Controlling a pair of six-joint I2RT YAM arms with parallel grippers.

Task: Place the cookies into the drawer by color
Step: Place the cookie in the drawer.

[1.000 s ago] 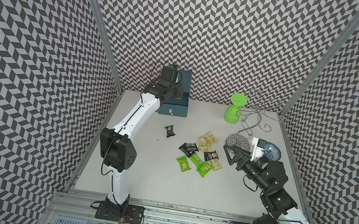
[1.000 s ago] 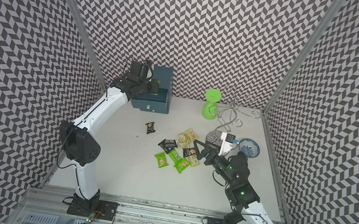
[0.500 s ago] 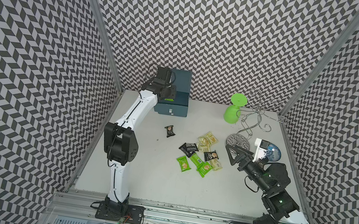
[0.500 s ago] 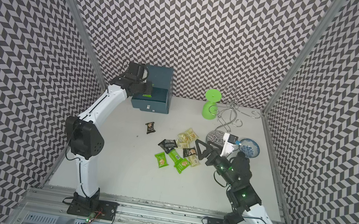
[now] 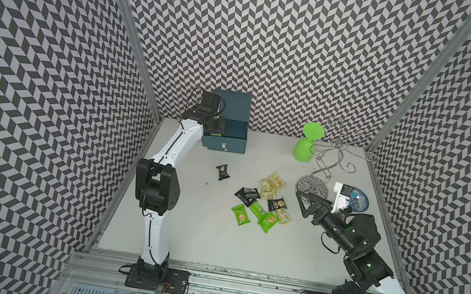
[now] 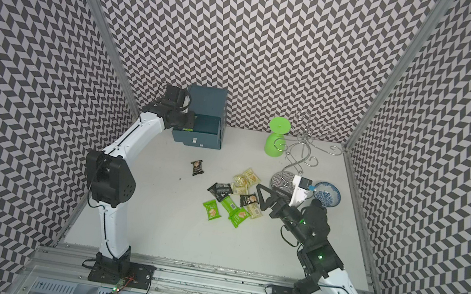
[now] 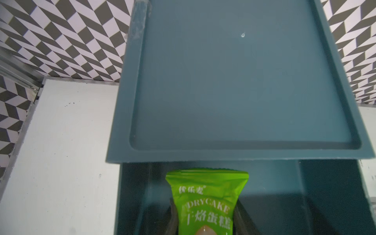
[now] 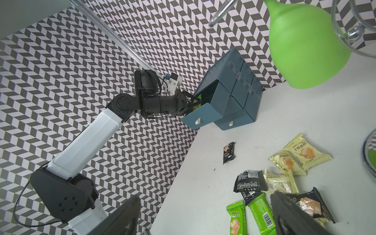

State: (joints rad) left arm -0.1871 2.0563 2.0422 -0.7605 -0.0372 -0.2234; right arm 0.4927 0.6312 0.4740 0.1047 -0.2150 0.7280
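The drawer [image 5: 235, 108] is a dark teal chest at the back wall, seen in both top views [image 6: 207, 103]. One of its drawers [image 8: 203, 114] is pulled out. My left gripper [image 5: 215, 125] is shut on a green cookie packet [image 7: 205, 195] and holds it over that open drawer's inside [image 7: 284, 193]. The other cookies [image 5: 262, 201] lie loose mid-table in green, black and pale yellow wrappers, and one black packet [image 5: 222, 172] lies apart. My right gripper [image 5: 304, 201] hovers open just right of the pile, holding nothing.
An upturned green goblet [image 5: 307, 146] and a wire stand [image 5: 330, 156] are at the back right. A blue patterned bowl [image 5: 359, 202] sits behind my right wrist. The chest's lowest drawer [image 8: 234, 121] sticks out slightly. Patterned walls close in three sides.
My left wrist has shifted a little left and come down over the open drawer, still holding the green packet. The right gripper has barely moved.
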